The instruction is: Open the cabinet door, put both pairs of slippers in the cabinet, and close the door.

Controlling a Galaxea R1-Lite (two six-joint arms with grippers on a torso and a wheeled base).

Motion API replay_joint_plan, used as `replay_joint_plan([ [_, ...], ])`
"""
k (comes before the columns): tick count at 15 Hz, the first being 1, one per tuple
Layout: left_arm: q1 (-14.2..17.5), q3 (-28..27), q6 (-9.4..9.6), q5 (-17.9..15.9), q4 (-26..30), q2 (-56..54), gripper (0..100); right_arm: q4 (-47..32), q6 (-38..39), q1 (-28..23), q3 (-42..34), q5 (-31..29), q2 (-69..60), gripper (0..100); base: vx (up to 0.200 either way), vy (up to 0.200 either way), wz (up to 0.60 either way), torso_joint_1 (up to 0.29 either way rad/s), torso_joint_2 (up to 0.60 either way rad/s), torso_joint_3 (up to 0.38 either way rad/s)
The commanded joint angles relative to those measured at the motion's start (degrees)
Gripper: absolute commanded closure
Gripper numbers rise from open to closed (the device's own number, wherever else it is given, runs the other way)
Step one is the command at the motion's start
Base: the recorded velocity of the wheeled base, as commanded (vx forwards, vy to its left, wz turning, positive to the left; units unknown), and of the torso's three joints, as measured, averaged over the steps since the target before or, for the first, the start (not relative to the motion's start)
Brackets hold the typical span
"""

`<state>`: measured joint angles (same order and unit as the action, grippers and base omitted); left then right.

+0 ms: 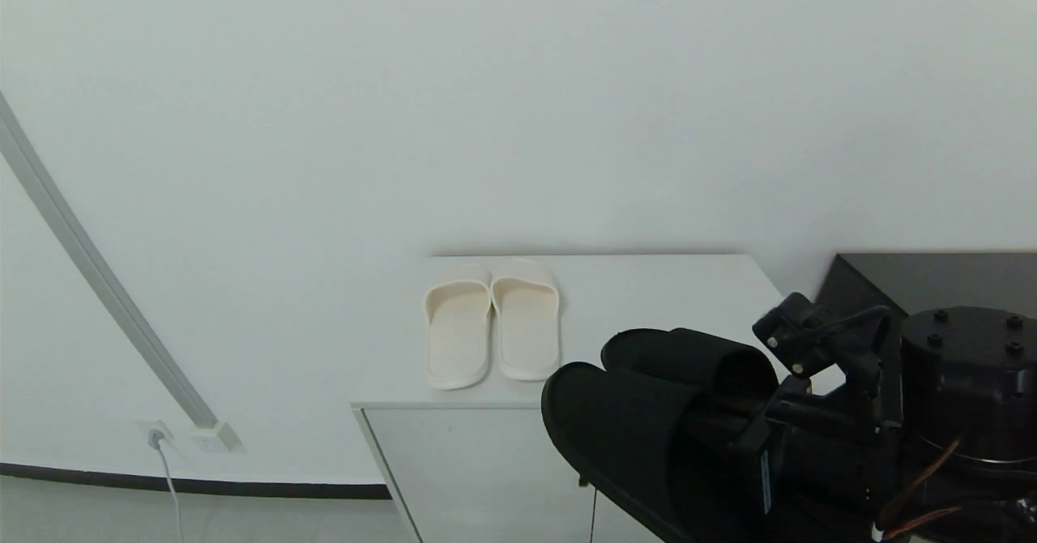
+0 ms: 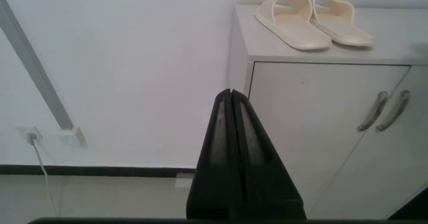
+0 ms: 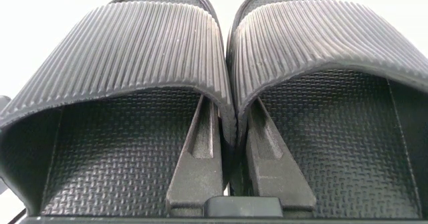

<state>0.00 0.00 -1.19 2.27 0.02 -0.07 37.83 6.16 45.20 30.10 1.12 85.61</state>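
Firmly, the right gripper [image 3: 224, 127] pinches both black slippers [image 1: 648, 413]. Empty, the left gripper [image 2: 231, 103] is closed; white slippers [image 1: 492, 324] sit at the front edge of the cabinet [image 1: 664, 292].

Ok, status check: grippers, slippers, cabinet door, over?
Right gripper shut on black slippers, both pinched together. Left gripper shut, empty. White slippers on cabinet top. Cabinet doors closed, nothing else in the way.

A low white cabinet [image 1: 664, 300] with a flat top carries a pair of cream rubber slide slippers [image 1: 527, 332], lying side by side left of middle, heels near its front edge.
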Motion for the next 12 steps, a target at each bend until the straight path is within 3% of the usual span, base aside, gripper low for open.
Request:
replay_joint_plan([
  [1, 0.0, 0.0, -0.04, 0.0, 0.0, 0.1, 100, 0.1, 0.0, 0.1, -0.2, 0.0, 0.0, 100, -0.2, 0.0, 0.0, -0.017, 0.0, 0.002],
  [3, 0.0, 0.0, -0.04, 0.0, 0.0, 0.1, 100, 0.1, 0.0, 0.1, -0.4, 0.0, -0.1, 100, -0.2, 0.0, 0.0, -0.002, 0.0, 0.009],
  [12, 0.0, 0.0, -0.04, 0.0, 0.0, 0.1, 100, 0.3, -0.2, 0.1, -1.4, -0.2, -0.2, 100, 0.0, 0.0, 0.0, 0.0, 0.0, 0.0],
])
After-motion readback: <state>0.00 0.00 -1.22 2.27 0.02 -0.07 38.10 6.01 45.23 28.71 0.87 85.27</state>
